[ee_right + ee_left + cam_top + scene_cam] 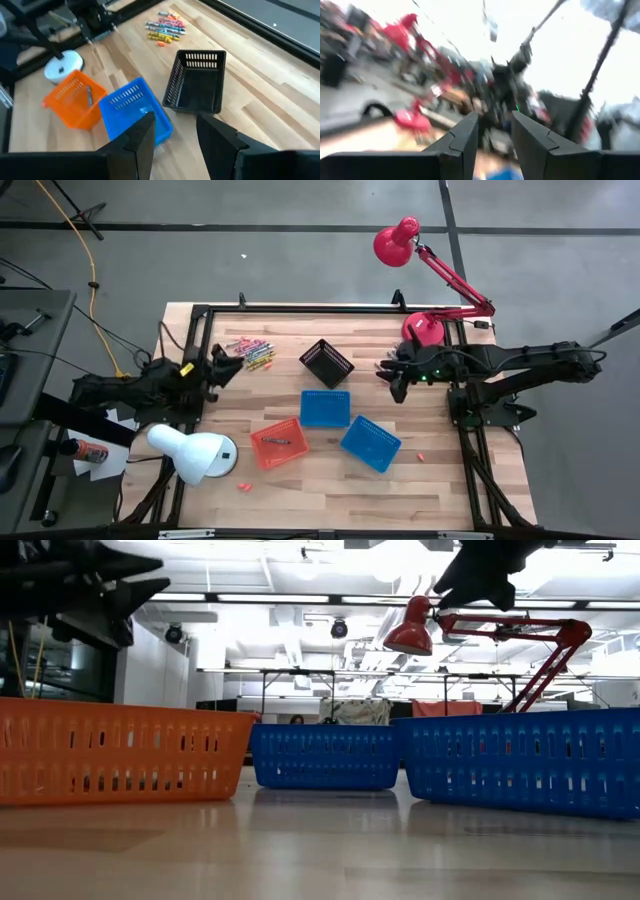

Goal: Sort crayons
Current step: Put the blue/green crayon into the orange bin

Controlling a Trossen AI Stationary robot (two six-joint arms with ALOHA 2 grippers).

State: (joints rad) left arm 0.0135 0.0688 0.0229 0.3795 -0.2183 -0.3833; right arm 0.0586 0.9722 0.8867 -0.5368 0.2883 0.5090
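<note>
A pile of crayons (250,352) in mixed colours lies flat on the table at the far left; it also shows in the right wrist view (165,27). One grey crayon (89,95) lies in the orange basket (278,444). Loose crayons lie near the front edge (243,485) and at the right (420,455). My left gripper (228,367) is open and empty, held above the table just near-left of the pile; its own view (495,120) shows nothing between the fingers. My right gripper (392,375) is open and empty, right of the black basket (327,362), and its own view (175,117) looks over the baskets.
Two blue baskets (325,408) (370,442) stand mid-table beside the orange one. A white lamp (195,452) stands at the near left. A red desk lamp has its base (425,328) at the far right and its head (397,242) beyond the far edge.
</note>
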